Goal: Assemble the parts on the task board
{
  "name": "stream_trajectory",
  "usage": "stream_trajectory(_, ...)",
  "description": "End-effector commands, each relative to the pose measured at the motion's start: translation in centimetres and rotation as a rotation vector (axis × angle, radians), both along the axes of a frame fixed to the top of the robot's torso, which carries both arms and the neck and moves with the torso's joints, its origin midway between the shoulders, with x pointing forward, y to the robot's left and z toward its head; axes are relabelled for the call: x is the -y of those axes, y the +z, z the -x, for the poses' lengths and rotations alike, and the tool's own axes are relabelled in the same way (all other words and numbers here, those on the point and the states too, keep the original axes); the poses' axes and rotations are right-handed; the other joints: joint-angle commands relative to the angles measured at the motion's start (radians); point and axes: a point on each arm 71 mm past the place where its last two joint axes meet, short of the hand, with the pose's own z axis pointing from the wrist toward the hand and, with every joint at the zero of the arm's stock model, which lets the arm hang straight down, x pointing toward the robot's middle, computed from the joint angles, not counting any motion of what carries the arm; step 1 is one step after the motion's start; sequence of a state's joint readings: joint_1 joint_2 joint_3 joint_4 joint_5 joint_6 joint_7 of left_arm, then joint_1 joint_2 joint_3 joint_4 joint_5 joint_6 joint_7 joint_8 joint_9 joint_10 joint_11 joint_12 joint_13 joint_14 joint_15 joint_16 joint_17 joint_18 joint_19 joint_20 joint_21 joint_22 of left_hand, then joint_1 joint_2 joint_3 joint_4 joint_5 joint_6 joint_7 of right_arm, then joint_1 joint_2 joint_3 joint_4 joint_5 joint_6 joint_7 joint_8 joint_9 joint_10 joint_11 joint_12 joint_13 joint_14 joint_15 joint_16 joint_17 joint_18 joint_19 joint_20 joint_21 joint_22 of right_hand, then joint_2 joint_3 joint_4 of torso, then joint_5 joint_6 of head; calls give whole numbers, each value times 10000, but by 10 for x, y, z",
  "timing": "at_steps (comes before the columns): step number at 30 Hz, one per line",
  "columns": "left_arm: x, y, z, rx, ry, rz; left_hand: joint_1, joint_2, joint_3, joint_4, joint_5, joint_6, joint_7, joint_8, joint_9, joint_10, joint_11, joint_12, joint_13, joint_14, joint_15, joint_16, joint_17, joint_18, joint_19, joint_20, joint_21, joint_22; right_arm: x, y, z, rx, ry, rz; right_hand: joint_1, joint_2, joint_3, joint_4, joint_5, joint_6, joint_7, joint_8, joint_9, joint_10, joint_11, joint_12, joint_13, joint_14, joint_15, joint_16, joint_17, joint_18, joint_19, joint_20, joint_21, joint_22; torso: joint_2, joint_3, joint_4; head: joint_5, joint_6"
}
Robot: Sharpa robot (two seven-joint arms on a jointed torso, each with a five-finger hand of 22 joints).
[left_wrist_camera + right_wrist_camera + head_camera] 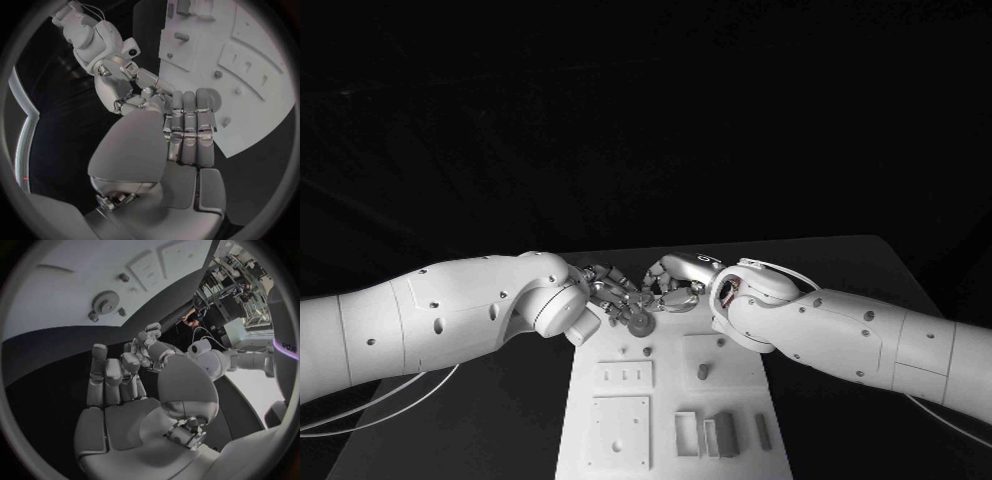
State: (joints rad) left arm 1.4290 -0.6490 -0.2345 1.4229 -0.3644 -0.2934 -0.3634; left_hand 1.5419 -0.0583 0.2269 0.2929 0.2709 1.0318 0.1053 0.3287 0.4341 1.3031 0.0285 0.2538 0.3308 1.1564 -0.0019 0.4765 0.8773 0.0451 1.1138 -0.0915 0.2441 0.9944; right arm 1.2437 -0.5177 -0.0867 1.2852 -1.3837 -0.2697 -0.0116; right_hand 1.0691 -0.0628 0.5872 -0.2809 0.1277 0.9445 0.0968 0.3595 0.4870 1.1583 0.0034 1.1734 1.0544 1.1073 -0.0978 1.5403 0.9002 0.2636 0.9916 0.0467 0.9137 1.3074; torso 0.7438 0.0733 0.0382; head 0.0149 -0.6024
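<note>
over task board (668,400) far end | both hands' fingers meet | grip unclear, gear (640,325) half hidden

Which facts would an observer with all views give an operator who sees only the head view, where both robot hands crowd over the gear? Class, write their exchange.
Operator: Is the gear gripped?
Observer: No. The right wrist view shows it lying flat on the task board, with no finger on it.
Operator: Does the right robot hand hold anything?
Observer: Its palm is bare in that view.
Operator: And the left robot hand?
Observer: The left wrist view shows its fingers straight, side by side, holding a small part.
</note>
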Motion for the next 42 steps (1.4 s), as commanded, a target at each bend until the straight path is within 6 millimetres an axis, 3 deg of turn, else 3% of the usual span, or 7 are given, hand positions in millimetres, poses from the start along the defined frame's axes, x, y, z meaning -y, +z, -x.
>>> stream_trajectory(1, 2, 3, 0, -64, 175, 472, -623, -42, 944, -1191, 344, 223, -213, 407, 1140, 91, -15, 69, 179, 21, -36, 104, 139, 57, -45, -137, 95, 186, -2, -1, 2, 107, 188, 47, -51, -102, -14, 3, 44, 432, 92, -12, 14, 12, -73, 45, -16, -2, -43, 25, -11, -18, 37, -48, 47, 159, 0, 16, -20, 28, -5)
stream_trajectory(2, 2, 2, 0, -109, 216, 509, -1880, 53, 1779, -2434, 377, 195, -197, 349, 1453, 65, -2, 108, 431, -37, -52, 130, 277, 14, -80, -164, 94, 395, -1, -1, 2, 128, 167, 35, -52, -110, -14, 3, 44, 431, 93, -14, 15, 12, -72, 43, -16, -2, -43, 24, -12, -18, 37, -49, 46, 158, 0, 14, -18, 30, -4)
stream_trajectory(3, 1, 2, 0, -148, 233, 532, -2046, 18, 1847, -2558, 528, 247, -217, 367, 1482, 90, -28, 123, 453, 38, -58, 169, 296, 4, -55, -150, 106, 414, -1, -1, 2, 140, 154, 26, -54, -116, -14, 4, 44, 430, 93, -16, 15, 11, -72, 42, -17, -2, -43, 23, -12, -18, 38, -49, 45, 158, 0, 16, -19, 32, -3)
stream_trajectory(4, 1, 2, 0, -182, 252, 550, -5000, 327, 3605, -5319, 637, 246, -207, 139, 1810, -93, -8, 31, 720, 90, -134, 116, 359, -8, 142, -145, 171, 719, 0, -1, 2, 145, 143, 25, -56, -126, -15, 5, 44, 428, 94, -19, 16, 10, -71, 40, -18, -3, -43, 21, -14, -18, 38, -49, 44, 158, 0, 14, -16, 31, -4)
stream_trajectory(6, 0, 2, 0, -208, 252, 552, -5459, 459, 4064, -5660, 840, 479, -263, 208, 1979, 197, -88, 181, 867, 258, -106, 191, 411, -14, 181, -191, 171, 816, 1, -1, 1, 152, 113, 26, -57, -150, -14, 4, 45, 421, 96, -27, 17, 7, -68, 34, -20, -5, -42, 17, -17, -18, 36, -50, 41, 157, -3, 16, -18, 31, -2)
stream_trajectory(22, -12, -3, 3, -967, -273, 412, -6204, 632, 4543, -5815, 1085, 534, -308, 175, 2432, 126, -149, 497, 1222, 193, -158, 508, 660, -32, 179, -245, 218, 1186, 59, -6, -10, 414, -1036, 166, -51, -352, 22, 8, 47, 163, 186, -234, -28, -90, 10, -39, -39, -56, 12, -34, -49, -18, 2, -43, -8, 145, 7, 4, -9, 103, -51)
stream_trajectory(42, -26, -26, 5, -1036, -1777, -3615, -6654, 185, 4645, -5748, 2721, 1167, -673, 534, 3383, 428, -557, 1791, 1894, 572, -540, 1907, 715, 2, 774, -601, 814, 2167, 119, 11, -32, 482, -2683, -640, 69, -429, 83, -25, 52, 166, 195, -261, -24, -98, 20, -52, -48, -59, 29, -46, -62, -18, 5, -47, -15, 147, -21, 15, -12, 202, -373)
